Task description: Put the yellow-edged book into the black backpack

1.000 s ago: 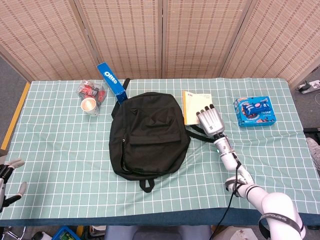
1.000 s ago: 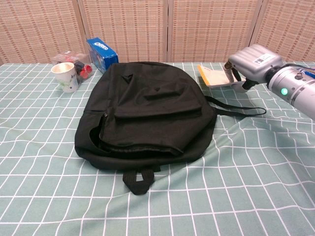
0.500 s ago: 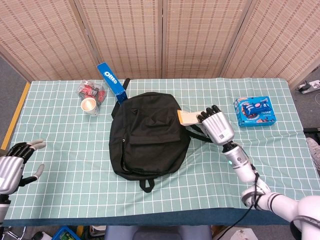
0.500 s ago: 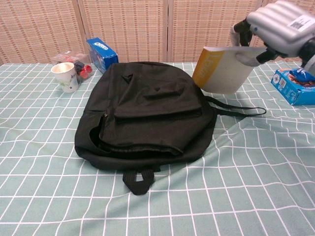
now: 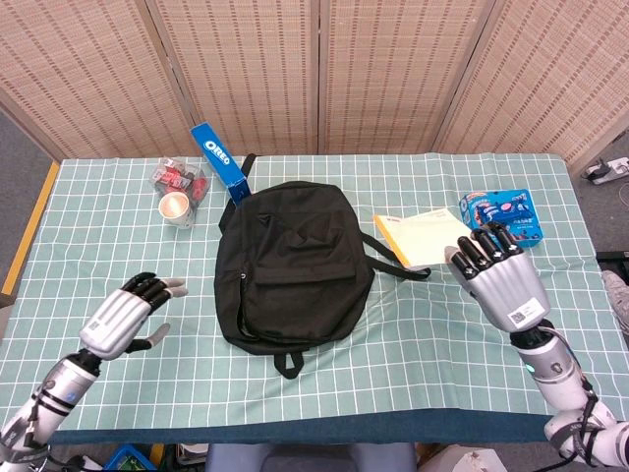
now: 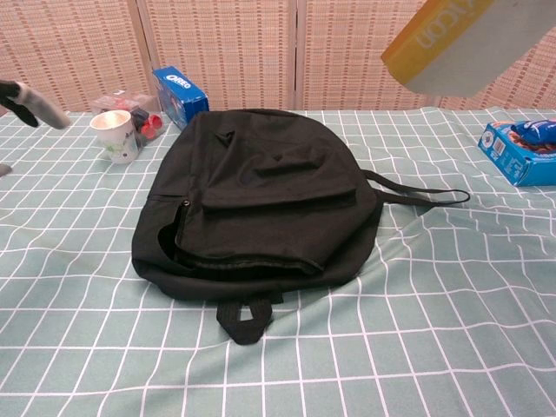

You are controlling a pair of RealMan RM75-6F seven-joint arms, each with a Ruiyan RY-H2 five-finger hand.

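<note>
One yellow-edged book (image 5: 421, 239), thin, light, stiff enough we judge to pinch by its edge, held aloft by our right hand (image 5: 498, 282) at three o'clock of the black backpack (image 5: 295, 261); left hand (image 5: 126, 314) empty, fingers apart.

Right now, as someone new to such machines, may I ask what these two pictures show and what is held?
This is a two-armed robot at a table. One picture looks down from its head, the other looks forward from its chest. Its right robot hand holds the yellow-edged book in the air, beside the black backpack, which lies flat. The left robot hand is open and holds nothing. On the green checked cloth there are also a blue Oreo box, a paper cup and a blue snack pack.
</note>
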